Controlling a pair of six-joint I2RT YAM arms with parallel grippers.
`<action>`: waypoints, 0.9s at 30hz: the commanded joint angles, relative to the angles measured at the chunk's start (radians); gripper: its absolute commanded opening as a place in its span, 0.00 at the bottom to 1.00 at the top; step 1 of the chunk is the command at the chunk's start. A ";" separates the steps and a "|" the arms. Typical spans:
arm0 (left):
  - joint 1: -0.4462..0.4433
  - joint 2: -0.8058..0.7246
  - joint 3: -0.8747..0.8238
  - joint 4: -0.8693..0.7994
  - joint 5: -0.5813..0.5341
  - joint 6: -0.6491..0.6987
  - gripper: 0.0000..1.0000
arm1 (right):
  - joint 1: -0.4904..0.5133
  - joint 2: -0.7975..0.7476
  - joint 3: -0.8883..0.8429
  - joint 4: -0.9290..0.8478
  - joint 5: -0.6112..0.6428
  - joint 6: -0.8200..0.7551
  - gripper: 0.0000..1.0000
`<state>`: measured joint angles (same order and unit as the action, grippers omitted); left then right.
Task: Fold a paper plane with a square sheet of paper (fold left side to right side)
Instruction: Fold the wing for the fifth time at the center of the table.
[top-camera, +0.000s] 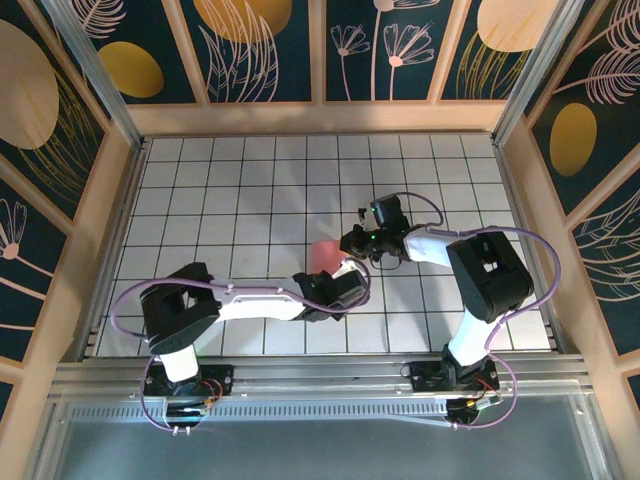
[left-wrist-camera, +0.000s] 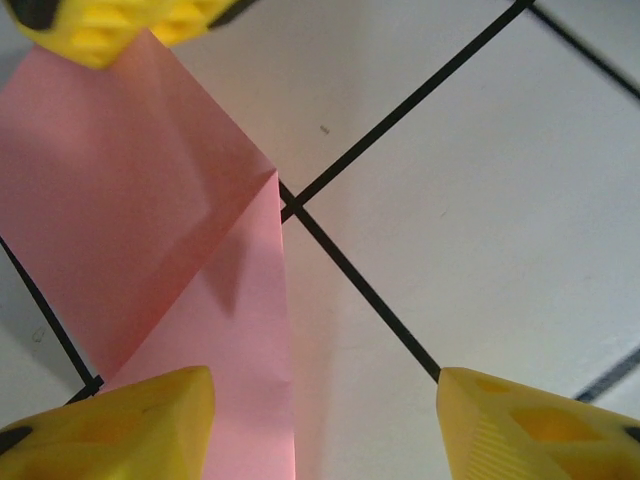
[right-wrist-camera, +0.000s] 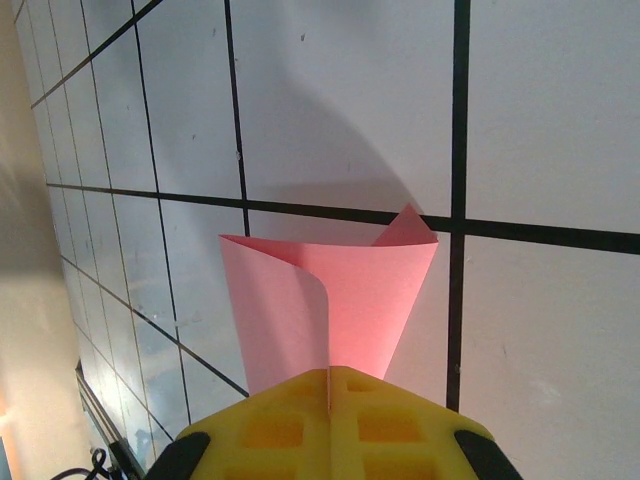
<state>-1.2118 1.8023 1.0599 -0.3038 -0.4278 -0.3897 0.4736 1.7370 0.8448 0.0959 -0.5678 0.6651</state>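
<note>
Right gripper (right-wrist-camera: 330, 385) clamps square sheet of paper (right-wrist-camera: 350, 295) at 2 o'clock | left gripper (left-wrist-camera: 322, 405) agape | we judge few folds done

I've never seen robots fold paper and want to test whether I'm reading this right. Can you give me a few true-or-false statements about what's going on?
1. The thin pink-red paper sheet is pinched in the right gripper, whose yellow fingers are shut. True.
2. The left gripper is clamped shut. False: its jaws stand well apart.
3. The paper lies perfectly flat. False: it is folded, and one part curls up from the surface.
4. The white tiled table has black grid lines. True.
5. The paper sits in a far corner of the table. False: it is near the middle, between the two grippers.
</note>
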 joint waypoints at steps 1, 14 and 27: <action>-0.007 0.041 0.037 -0.095 -0.093 -0.024 0.61 | -0.008 0.011 0.019 -0.023 0.007 0.008 0.00; -0.008 0.078 0.035 -0.119 -0.140 -0.050 0.43 | -0.010 0.016 0.008 -0.018 0.007 0.001 0.00; -0.008 0.079 0.010 -0.079 -0.126 -0.066 0.07 | -0.028 -0.024 -0.013 -0.046 0.050 -0.013 0.00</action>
<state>-1.2148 1.8637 1.0775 -0.3908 -0.5415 -0.4389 0.4633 1.7374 0.8440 0.0845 -0.5529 0.6640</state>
